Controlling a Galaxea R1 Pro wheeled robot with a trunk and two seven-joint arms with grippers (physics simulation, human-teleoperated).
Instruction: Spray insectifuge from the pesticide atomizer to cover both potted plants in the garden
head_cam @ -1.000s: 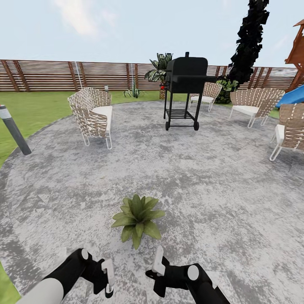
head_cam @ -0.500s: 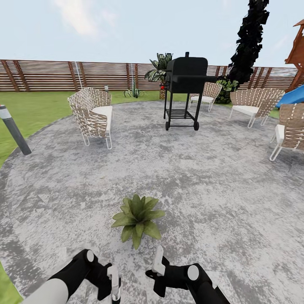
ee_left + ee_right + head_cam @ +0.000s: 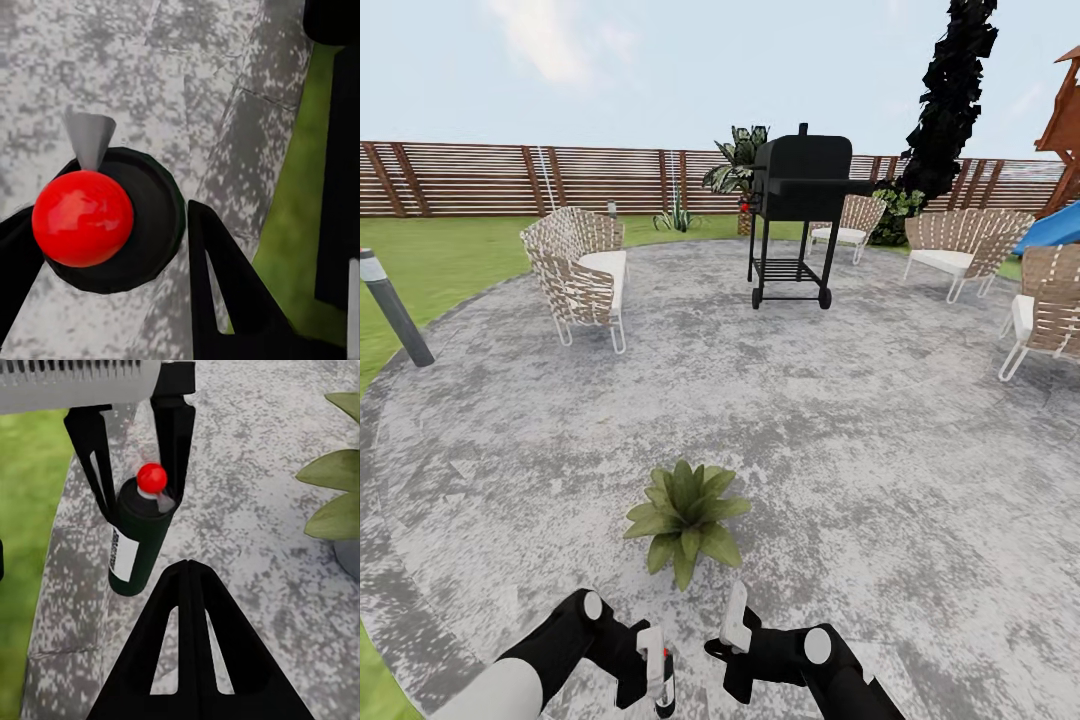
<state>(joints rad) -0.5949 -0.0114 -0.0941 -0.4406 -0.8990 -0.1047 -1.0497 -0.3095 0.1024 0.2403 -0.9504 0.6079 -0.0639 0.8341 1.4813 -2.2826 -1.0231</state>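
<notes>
Patio (image 3: 840, 420) stone lay under everything. The plant (image 3: 685, 515) stood on it, on the near side of the grill (image 3: 800, 215) and well apart from it. Nearer than the plant, the left gripper (image 3: 658, 675) clamped the atomizer (image 3: 139, 544), red cap (image 3: 82, 217) up, between its fingers (image 3: 174, 431). Just beside it was the right gripper (image 3: 732, 620); I couldn't tell whether that one was spread or closed.

nothing readable anywhere tbh, the only label is the white rectangular one on the slim dark green-black spray bottle with the red round cap (image 3: 139, 544), and its print is way too blurry to read
</notes>
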